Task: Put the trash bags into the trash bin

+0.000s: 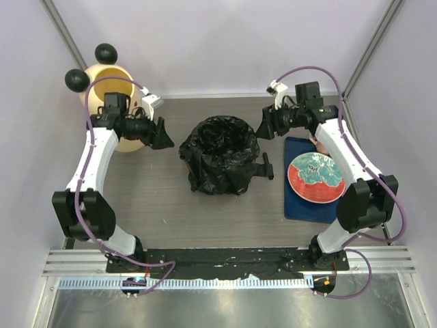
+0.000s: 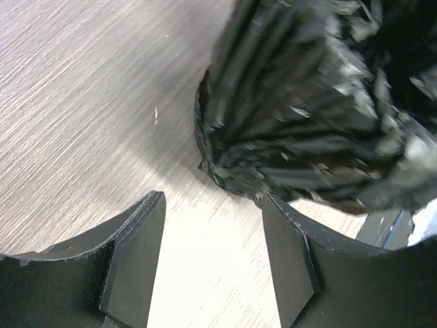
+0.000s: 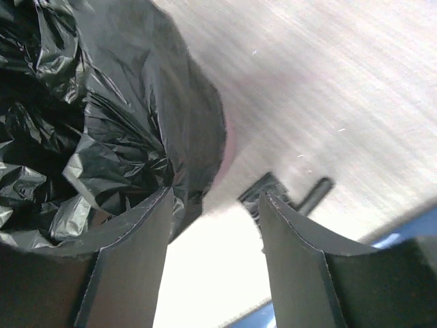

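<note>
The trash bag (image 1: 220,154) sits near the middle of the counter (image 1: 157,198), its glossy black plastic crumpled into an upright, open-mouthed heap, draped over the trash bin (image 1: 116,78); another container stands at the far left corner with its two black ball ears (image 1: 106,52) toward the back wall. The left arm reaches across the front of that container, and the left end effector (image 1: 164,133) hovers just to the left of the bag; in its wrist view the jaws stand apart with only bare counter between them, the blurred bag (image 2: 321,116) lying just beyond the fingertips. The right end effector (image 1: 263,126) is just beside the bag's right side, its jaws likewise spread and grasping nothing; in the right wrist view the bag (image 3: 116,116) fills the left of the picture, partly behind the left finger (image 3: 130,260), though I cannot tell whether they touch. A small black object (image 1: 266,166) lies on the counter just right of the bag. Farther right, a red plate (image 1: 315,179) with a teal pattern rests on a blue mat (image 1: 300,208), under the right arm
</note>
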`<state>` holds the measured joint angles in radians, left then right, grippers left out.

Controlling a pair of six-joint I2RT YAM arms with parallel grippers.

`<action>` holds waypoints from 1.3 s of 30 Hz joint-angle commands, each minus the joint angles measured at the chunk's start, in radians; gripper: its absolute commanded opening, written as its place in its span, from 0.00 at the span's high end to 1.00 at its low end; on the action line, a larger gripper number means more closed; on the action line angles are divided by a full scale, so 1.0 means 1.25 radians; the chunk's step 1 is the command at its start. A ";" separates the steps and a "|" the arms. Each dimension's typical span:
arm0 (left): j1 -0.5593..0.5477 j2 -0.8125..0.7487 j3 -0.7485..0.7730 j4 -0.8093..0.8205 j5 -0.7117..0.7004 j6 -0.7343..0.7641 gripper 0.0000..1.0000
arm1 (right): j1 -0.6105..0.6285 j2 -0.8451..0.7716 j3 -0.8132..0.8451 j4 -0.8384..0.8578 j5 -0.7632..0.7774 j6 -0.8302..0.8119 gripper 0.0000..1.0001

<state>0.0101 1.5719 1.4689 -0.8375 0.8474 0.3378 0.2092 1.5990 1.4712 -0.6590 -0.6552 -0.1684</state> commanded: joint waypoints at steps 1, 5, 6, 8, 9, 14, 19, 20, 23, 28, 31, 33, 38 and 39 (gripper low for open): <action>-0.012 -0.089 -0.034 -0.100 0.033 0.131 0.37 | -0.013 -0.054 0.187 -0.096 0.052 -0.119 0.40; -0.011 -0.116 -0.077 -0.021 0.028 0.049 0.37 | 0.059 0.003 0.397 -0.207 0.056 -0.157 0.48; -0.011 -0.120 -0.089 0.009 0.025 0.022 0.37 | 0.130 0.009 0.417 -0.210 0.099 -0.156 0.54; -0.012 -0.122 -0.102 0.037 0.019 0.004 0.37 | 0.189 0.030 0.428 -0.188 0.119 -0.130 0.59; -0.011 -0.120 -0.104 0.056 0.015 -0.006 0.37 | 0.240 0.036 0.422 -0.159 0.147 -0.122 0.64; -0.012 -0.120 -0.101 0.074 -0.014 -0.041 0.37 | 0.352 0.111 0.365 -0.100 0.271 -0.132 0.74; -0.011 -0.147 -0.134 0.048 -0.021 -0.016 0.37 | 0.392 0.142 0.187 -0.013 0.378 -0.165 0.78; -0.012 -0.155 -0.151 0.049 -0.024 -0.010 0.37 | 0.393 0.147 0.152 0.003 0.391 -0.187 0.78; -0.012 -0.159 -0.168 0.049 -0.032 -0.010 0.37 | 0.395 0.164 0.054 0.079 0.395 -0.201 0.75; -0.011 -0.141 -0.161 0.049 -0.048 -0.013 0.37 | 0.395 0.200 0.020 0.159 0.373 -0.177 0.65; -0.012 -0.127 -0.143 0.049 -0.053 -0.013 0.37 | 0.391 0.180 0.043 0.169 0.361 -0.172 0.62; -0.011 -0.118 -0.125 0.047 -0.052 -0.014 0.37 | 0.387 0.156 0.059 0.162 0.339 -0.167 0.62; -0.012 -0.099 -0.096 0.050 -0.036 -0.019 0.37 | 0.387 0.053 0.082 0.131 0.251 -0.166 0.63; -0.011 -0.097 -0.095 0.049 -0.036 -0.020 0.37 | 0.387 0.045 0.089 0.121 0.230 -0.165 0.63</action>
<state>-0.0059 1.4452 1.3018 -0.7963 0.7853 0.3176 0.6960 1.8111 1.5059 -0.5312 -0.2592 -0.3859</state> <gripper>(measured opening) 0.628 0.374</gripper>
